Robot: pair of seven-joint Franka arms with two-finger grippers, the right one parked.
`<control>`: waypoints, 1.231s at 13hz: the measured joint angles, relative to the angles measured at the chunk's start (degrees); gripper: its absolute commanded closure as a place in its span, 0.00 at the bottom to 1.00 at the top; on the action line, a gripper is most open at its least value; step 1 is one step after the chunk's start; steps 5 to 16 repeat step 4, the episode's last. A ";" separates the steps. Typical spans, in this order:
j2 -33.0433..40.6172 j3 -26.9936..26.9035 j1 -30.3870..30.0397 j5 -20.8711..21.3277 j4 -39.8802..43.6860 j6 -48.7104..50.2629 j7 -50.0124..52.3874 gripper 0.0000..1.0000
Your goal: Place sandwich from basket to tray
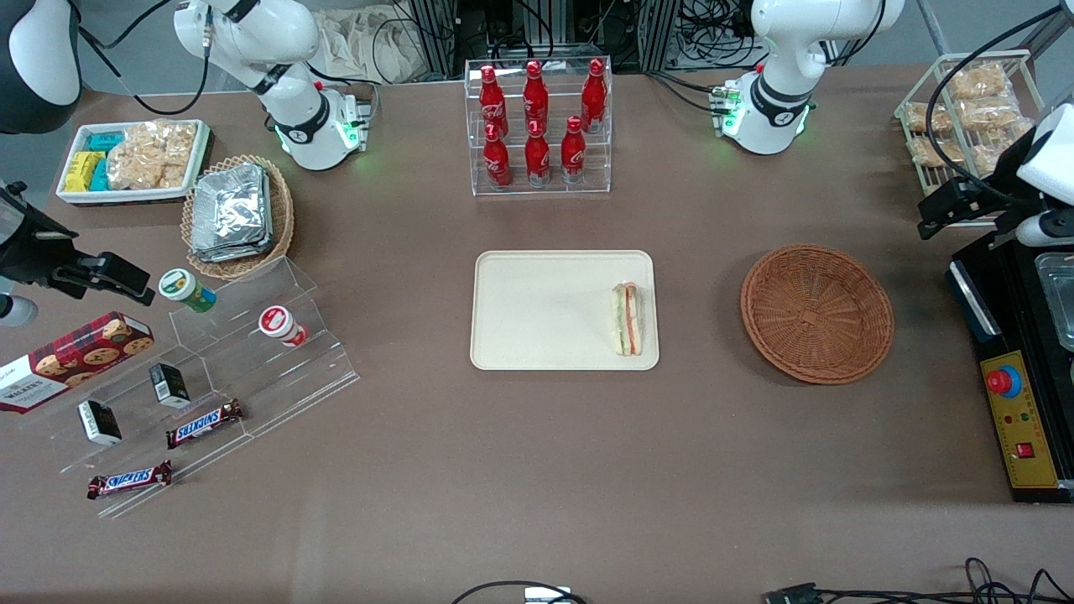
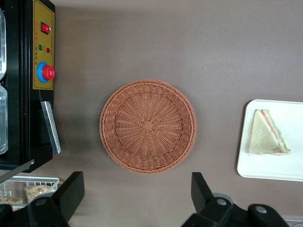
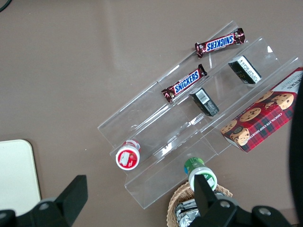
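Sandwich (image 1: pixel 628 318) placement is judged complete: the wedge is seen lying on the tray (image 1: pixel 537 310) at mid-frame of the front view, against the rim nearest the basket (image 1: pixel 816 312), which is seen empty at centre right. The gripper (image 2: pixel 135 196) is held above the table just beside the basket, its fingers spread wide apart and nothing between them. Soft, light, easily crushed bread is judged likely; if regrasped, it would best be pinched gently across the flat bread faces.

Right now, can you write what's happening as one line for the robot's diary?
sandwich: on tray | basket: empty | gripper: open, above the table beside basket, holding nothing
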State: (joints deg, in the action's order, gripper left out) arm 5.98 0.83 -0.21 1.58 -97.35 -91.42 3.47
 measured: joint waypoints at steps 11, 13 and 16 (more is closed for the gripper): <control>0.00 -0.02 -0.03 -0.12 0.03 0.16 0.18 0.00; 0.00 -0.02 -0.03 -0.12 0.03 0.16 0.18 0.00; 0.00 -0.02 -0.03 -0.12 0.03 0.16 0.18 0.00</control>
